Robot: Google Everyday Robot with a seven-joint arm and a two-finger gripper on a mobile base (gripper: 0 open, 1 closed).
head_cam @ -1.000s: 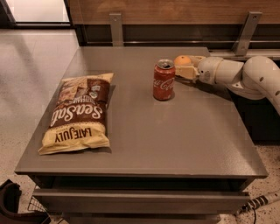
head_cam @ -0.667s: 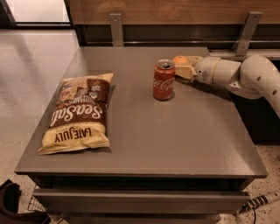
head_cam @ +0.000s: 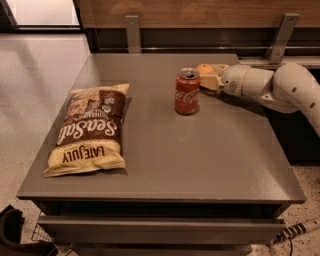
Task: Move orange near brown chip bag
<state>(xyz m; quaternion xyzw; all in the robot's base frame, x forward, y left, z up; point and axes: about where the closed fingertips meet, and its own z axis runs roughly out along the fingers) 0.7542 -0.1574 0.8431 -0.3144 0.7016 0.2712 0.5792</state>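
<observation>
The gripper [head_cam: 209, 77], behind the soda can [head_cam: 187, 92] on the counter [head_cam: 200, 160], seemingly has its fingers closed across the orange [head_cam: 202, 68]: light, firm, smooth-skinned and apt to roll.

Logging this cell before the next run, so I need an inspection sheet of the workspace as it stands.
Surface: grey table, level.
Job's things: orange far right, behind the red soda can; brown chip bag lying flat on the left.
Clutter: red soda can, upright.
Grippers: gripper at the orange, arm reaching in from the right.
Cables: cable on the floor, lower right.
Surroundings: wood-panelled wall, metal brackets.
</observation>
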